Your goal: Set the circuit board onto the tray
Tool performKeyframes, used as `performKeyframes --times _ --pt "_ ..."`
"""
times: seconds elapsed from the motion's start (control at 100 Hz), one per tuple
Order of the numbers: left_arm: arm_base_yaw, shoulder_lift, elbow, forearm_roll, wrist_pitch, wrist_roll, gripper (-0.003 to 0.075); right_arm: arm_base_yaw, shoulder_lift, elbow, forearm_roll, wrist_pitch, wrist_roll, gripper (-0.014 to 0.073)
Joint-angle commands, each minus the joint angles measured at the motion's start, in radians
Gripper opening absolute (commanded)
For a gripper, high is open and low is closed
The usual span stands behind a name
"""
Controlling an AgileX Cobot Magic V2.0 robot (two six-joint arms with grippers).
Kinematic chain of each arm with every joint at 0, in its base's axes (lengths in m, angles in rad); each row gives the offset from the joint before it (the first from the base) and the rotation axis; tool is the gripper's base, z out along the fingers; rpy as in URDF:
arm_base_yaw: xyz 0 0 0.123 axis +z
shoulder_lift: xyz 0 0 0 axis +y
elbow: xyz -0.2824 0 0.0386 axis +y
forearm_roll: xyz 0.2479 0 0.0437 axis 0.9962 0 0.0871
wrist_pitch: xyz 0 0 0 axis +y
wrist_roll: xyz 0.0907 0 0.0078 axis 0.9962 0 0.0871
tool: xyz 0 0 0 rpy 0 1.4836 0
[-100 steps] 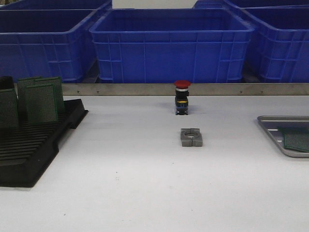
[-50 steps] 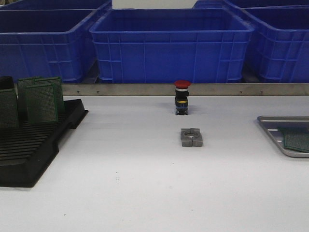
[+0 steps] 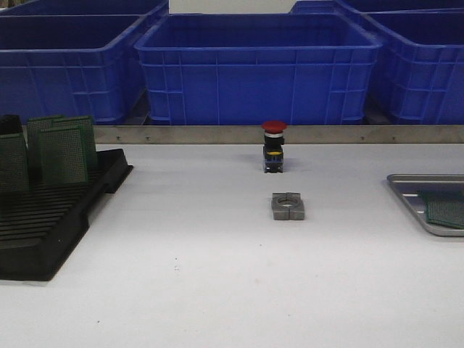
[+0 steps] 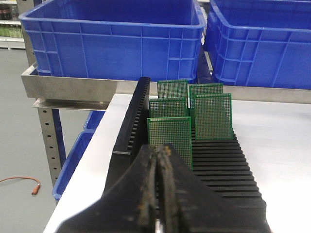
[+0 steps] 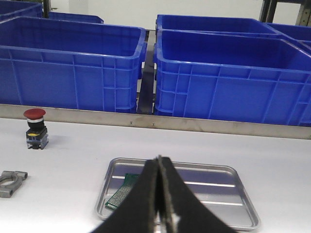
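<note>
The grey metal tray lies at the table's right edge, partly cut off in the front view. One green circuit board lies flat in it. In the right wrist view the tray lies just beyond my right gripper, which is shut and empty, and the board lies at the tray's near left end. Several green circuit boards stand upright in the black slotted rack at the left. My left gripper is shut and empty, just short of the nearest standing board. Neither gripper shows in the front view.
A red push button on a black base stands at the table's middle back. A grey metal clamp block lies in front of it. Blue plastic bins line the shelf behind a metal rail. The table's left edge runs beside the rack.
</note>
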Motion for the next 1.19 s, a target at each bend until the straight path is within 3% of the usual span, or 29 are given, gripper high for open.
performKeyframes --times 0.0,0.45,1.18 --pt "-0.004 -0.03 0.049 -0.003 -0.078 -0.006 -0.002 -0.009 -0.029 -0.011 -0.018 -0.054 0.01 -0.0061" --pt "-0.004 -0.03 0.049 -0.003 -0.078 -0.006 -0.002 -0.009 -0.028 -0.011 0.143 -0.049 -0.072 -0.0061" --pt "-0.004 -0.03 0.049 -0.003 -0.078 -0.006 -0.002 -0.011 -0.028 -0.013 0.144 -0.049 -0.072 -0.0061"
